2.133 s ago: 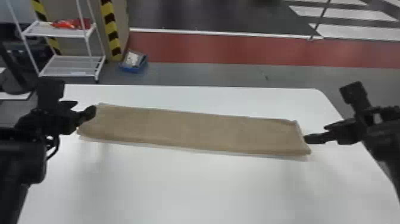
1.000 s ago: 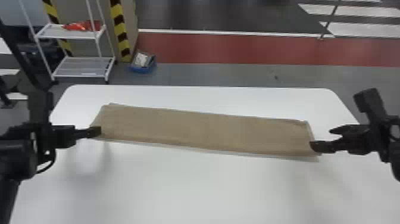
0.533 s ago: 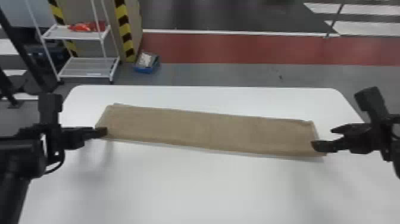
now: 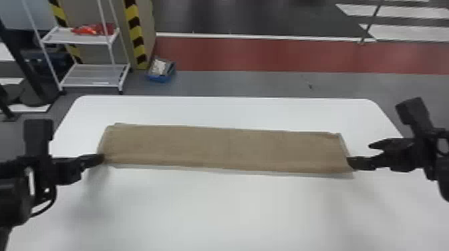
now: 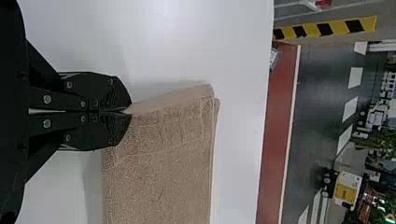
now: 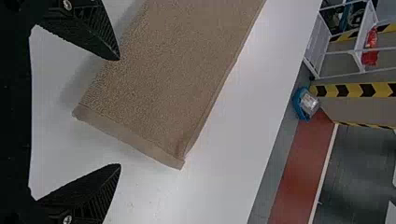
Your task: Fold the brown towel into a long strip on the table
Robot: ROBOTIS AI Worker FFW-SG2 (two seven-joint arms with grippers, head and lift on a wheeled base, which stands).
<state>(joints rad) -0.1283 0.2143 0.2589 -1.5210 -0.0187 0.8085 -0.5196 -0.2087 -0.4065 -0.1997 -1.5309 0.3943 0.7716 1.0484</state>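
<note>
The brown towel (image 4: pixel 227 148) lies as a long flat strip across the white table. At its left end is my left gripper (image 4: pixel 102 158), its tips at the near corner. In the left wrist view that gripper (image 5: pixel 130 112) is shut with the edge of the towel (image 5: pixel 159 177) pinched at its tips. My right gripper (image 4: pixel 360 153) is at the right end, above the near corner. Seen from the right wrist, this gripper (image 6: pixel 119 112) stands wide open, with the end of the towel (image 6: pixel 168 79) between and beyond its fingertips.
The white table (image 4: pixel 220 213) has bare surface in front of and behind the strip. Beyond its far edge stand a white shelf rack (image 4: pixel 93 75) with a red item and a blue bin (image 4: pixel 160 70) on the floor.
The head view has shifted, so table and towel appear farther right. Relative to the towel, the left gripper has moved from above its left end to the near corner and shut there.
</note>
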